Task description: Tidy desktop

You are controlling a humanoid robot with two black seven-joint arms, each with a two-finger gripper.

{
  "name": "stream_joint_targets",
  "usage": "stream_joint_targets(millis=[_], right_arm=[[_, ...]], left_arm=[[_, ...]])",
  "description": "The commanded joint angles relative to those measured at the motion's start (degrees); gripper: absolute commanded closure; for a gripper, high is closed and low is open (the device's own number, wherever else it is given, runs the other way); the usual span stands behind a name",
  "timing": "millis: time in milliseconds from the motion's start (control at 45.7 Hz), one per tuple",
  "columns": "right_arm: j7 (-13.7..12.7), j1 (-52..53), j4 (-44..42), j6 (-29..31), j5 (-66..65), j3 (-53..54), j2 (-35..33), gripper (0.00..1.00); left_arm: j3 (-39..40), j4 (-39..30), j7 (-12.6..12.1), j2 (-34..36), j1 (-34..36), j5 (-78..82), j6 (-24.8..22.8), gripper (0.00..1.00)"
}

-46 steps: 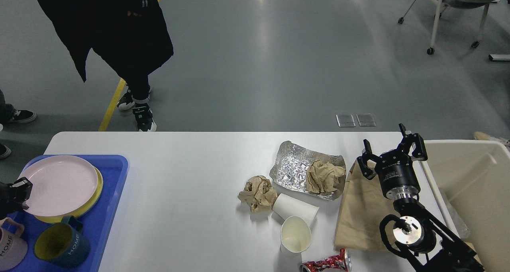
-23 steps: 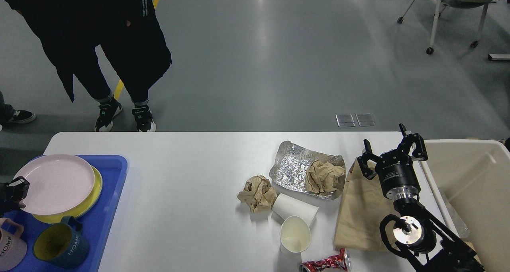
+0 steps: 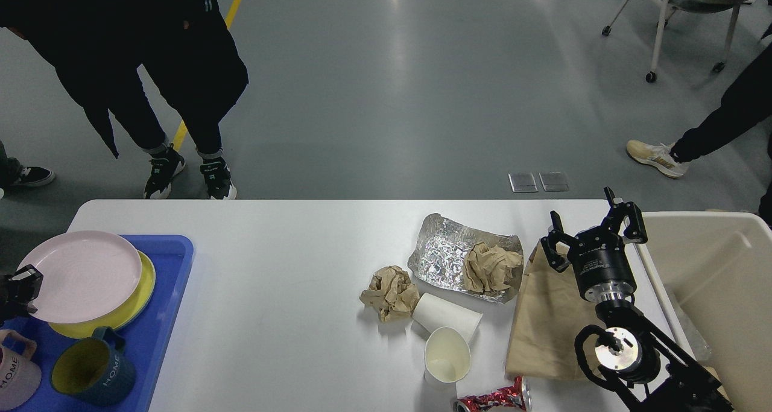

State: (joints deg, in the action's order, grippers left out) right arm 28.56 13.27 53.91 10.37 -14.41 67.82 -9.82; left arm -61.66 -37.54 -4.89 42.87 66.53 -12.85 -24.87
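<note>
The white table (image 3: 271, 315) fills most of the lower part of the head view, with the clutter bunched toward its right half. A sheet of crumpled foil (image 3: 443, 256) is laid flat there, and one brown paper wad (image 3: 491, 268) is sat on its right end. A second brown paper wad (image 3: 389, 292) is found just left of the foil, right up against a tipped-over white paper cup (image 3: 446, 315). Another paper cup (image 3: 447, 355) is stood upright just in front of that one, mouth open to the camera. A crushed red can (image 3: 493, 397) is seen at the near edge, partly cut off. A flat brown paper bag (image 3: 546, 321) is spread to the right of the foil.

The right gripper (image 3: 588, 225) is held above the far end of the bag, fingers spread wide apart, nothing gripped. A cream plastic bin (image 3: 718, 267) is parked just off the table's right side.

Over on the left, a blue tray (image 3: 163, 303) is loaded with a yellow plate with a pink plate (image 3: 81, 276) held above it, plus a dark blue mug (image 3: 93, 374) and a pink mug (image 3: 15, 379). The left gripper (image 3: 18, 288) is only caught at the frame edge with the pink plate's rim pinched in it.
</note>
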Motion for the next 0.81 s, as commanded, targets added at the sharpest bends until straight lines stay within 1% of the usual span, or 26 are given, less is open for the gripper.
stream_joint_targets(millis=[0,44,66,131,197,219,241,263,285,306,328,372,394,416,438,460,482,503,613,635,657,679,701,722,744,788], right_arm=[[0.0,0.0,-0.04,0.0,0.0,0.03,-0.02,0.0],[0.0,0.0,-0.04,0.0,0.0,0.03,-0.02,0.0],[0.0,0.0,0.05,0.0,0.0,0.03,-0.02,0.0],[0.0,0.0,-0.04,0.0,0.0,0.03,-0.02,0.0],[0.0,0.0,-0.04,0.0,0.0,-0.06,-0.02,0.0],[0.0,0.0,-0.04,0.0,0.0,0.03,0.07,0.0],[0.0,0.0,-0.04,0.0,0.0,0.03,-0.02,0.0],[0.0,0.0,-0.04,0.0,0.0,0.03,0.07,0.0],[0.0,0.0,-0.04,0.0,0.0,0.03,0.07,0.0],[0.0,0.0,-0.04,0.0,0.0,-0.06,-0.02,0.0],[0.0,0.0,-0.04,0.0,0.0,0.03,-0.02,0.0],[0.0,0.0,-0.04,0.0,0.0,0.03,-0.02,0.0],[0.0,0.0,-0.04,0.0,0.0,0.03,0.07,0.0],[0.0,0.0,-0.04,0.0,0.0,0.03,-0.02,0.0],[0.0,0.0,0.05,0.0,0.0,-0.06,-0.02,0.0],[0.0,0.0,-0.04,0.0,0.0,0.03,-0.02,0.0],[0.0,0.0,-0.04,0.0,0.0,0.03,-0.02,0.0],[0.0,0.0,-0.04,0.0,0.0,0.03,0.07,0.0],[0.0,0.0,-0.04,0.0,0.0,-0.06,-0.02,0.0],[0.0,0.0,-0.04,0.0,0.0,0.03,0.07,0.0],[0.0,0.0,0.05,0.0,0.0,-0.06,-0.02,0.0],[0.0,0.0,-0.04,0.0,0.0,0.03,-0.02,0.0],[0.0,0.0,-0.04,0.0,0.0,0.03,-0.02,0.0],[0.0,0.0,0.05,0.0,0.0,0.03,-0.02,0.0],[0.0,0.0,-0.04,0.0,0.0,-0.06,-0.02,0.0],[0.0,0.0,-0.04,0.0,0.0,0.03,-0.02,0.0]], left_arm=[[-0.13,0.01,-0.12,0.11,0.0,0.1,-0.53,0.34],[-0.13,0.19,-0.12,0.2,0.0,0.1,0.0,0.13],[-0.13,0.19,-0.12,0.2,0.0,0.1,0.26,0.07],[-0.13,0.19,-0.12,0.2,0.0,0.19,0.09,0.05],[-0.13,0.19,0.15,0.11,0.09,0.02,0.79,0.05],[-0.04,0.1,0.15,0.02,0.09,0.1,1.05,0.07],[0.04,0.01,-0.11,-0.07,0.09,0.1,1.06,0.14],[0.04,-0.25,-0.12,0.02,0.09,0.1,-0.08,0.47],[0.04,-0.34,-0.12,0.02,0.09,0.1,-0.96,0.63],[-0.04,-0.43,-0.12,0.02,0.09,0.1,-1.75,0.71],[-0.04,-0.52,-0.12,0.02,0.0,0.01,-1.84,0.7],[-0.04,-0.34,-0.12,0.11,0.0,0.1,-2.02,0.64],[-0.13,-0.25,-0.12,0.11,0.09,0.1,-1.85,0.56],[-0.13,0.01,-0.12,0.11,0.09,0.1,-1.67,0.43],[-0.13,0.1,-0.03,0.11,0.09,0.1,-1.15,0.27],[-0.13,0.1,0.41,0.2,0.09,0.1,-0.53,0.16],[-0.13,0.19,0.5,0.11,0.09,0.19,0.17,0.1],[-0.04,0.1,0.59,0.11,0.09,0.19,0.61,0.08],[-0.04,0.1,0.67,0.02,0.09,0.19,1.93,0.08],[0.04,0.1,0.59,-0.07,0.09,0.19,2.02,0.09],[0.13,0.01,0.41,-0.07,0.0,0.19,2.02,0.16],[0.05,-0.25,0.06,-0.15,0.0,0.19,1.85,0.31],[0.04,-0.34,-0.03,-0.07,0.0,0.19,0.98,0.52],[0.04,-0.51,0.06,0.02,0.0,0.19,0.62,0.66],[-0.04,-0.52,0.06,0.02,-0.08,0.19,0.36,0.68],[-0.04,-0.34,0.32,0.11,-0.08,0.19,0.35,0.6]])
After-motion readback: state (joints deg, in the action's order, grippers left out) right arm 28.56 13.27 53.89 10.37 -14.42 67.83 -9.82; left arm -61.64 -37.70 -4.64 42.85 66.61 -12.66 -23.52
